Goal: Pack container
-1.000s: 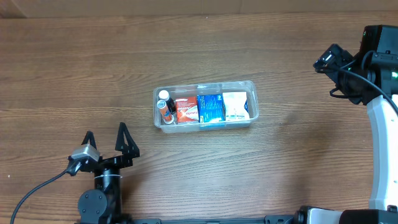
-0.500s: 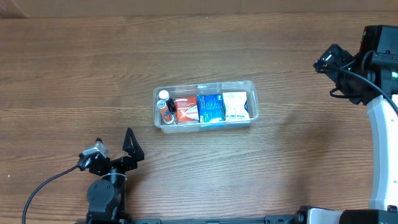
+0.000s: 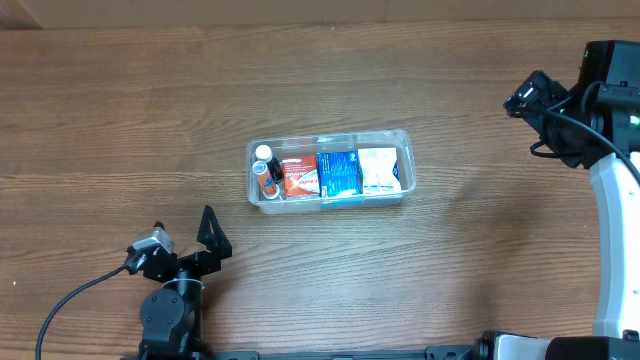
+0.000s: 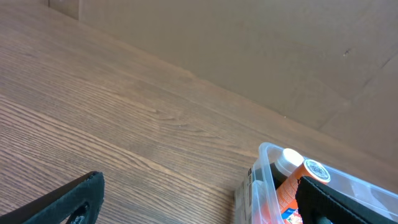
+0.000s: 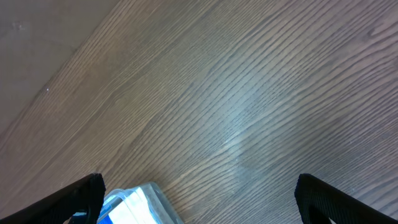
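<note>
The clear plastic container (image 3: 400, 196) lies in the middle of the table. It holds a small bottle with a white cap (image 3: 263, 154), an orange bottle (image 3: 268, 180), a red box (image 3: 299, 176), a blue box (image 3: 337, 173) and a white pack (image 3: 378, 169). My left gripper (image 3: 182, 232) is open and empty near the front left, well short of the container. In the left wrist view the container's corner (image 4: 261, 180) and the two bottles show at lower right. My right gripper (image 3: 527, 97) is open and empty at the far right; the right wrist view shows the container's corner (image 5: 146, 202).
The wooden table (image 3: 120, 120) surrounds the container. A cardboard wall (image 4: 249, 43) stands along the far edge. The right arm's white link (image 3: 612, 230) runs down the right side.
Between one second and half a second ago my left gripper sank toward the table and turned. Since then nothing has moved. The right arm stayed still.
</note>
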Robot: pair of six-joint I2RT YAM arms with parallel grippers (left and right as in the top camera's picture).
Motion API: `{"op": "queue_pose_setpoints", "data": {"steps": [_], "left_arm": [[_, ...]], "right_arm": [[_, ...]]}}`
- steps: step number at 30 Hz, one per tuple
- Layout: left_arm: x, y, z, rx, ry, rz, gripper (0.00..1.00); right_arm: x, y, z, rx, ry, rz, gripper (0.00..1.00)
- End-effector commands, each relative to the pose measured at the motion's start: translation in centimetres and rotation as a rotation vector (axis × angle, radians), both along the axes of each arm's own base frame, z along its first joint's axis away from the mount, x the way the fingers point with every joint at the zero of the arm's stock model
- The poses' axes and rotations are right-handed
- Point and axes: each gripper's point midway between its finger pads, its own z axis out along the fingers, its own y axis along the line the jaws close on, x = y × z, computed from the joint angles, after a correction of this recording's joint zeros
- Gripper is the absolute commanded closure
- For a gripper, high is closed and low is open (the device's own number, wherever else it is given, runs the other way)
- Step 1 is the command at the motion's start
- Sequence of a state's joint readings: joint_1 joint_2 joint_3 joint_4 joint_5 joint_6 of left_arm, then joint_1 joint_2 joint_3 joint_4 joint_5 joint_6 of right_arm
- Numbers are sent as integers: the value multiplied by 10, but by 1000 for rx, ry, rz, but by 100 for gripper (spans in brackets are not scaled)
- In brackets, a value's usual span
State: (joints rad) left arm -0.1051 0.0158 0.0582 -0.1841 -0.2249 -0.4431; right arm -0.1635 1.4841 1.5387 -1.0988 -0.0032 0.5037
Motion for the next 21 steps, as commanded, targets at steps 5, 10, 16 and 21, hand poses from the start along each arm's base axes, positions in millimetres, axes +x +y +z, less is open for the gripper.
{"op": "queue_pose_setpoints", "data": {"steps": [5,10,16,21], "left_arm": [[-1,0,2,-6,-9,6,0],[-1,0,2,-6,-9,5,0],[-1,0,2,-6,-9,6,0],[-1,0,2,-6,-9,6,0]], "right_arm": [[-16,10,61,-159,-178,171,0],[-87,28,137,-361,-396,332,0],[-152,39,128,-421,-462,386,0],[-143,52,77,-346,-430,458,0]]}}
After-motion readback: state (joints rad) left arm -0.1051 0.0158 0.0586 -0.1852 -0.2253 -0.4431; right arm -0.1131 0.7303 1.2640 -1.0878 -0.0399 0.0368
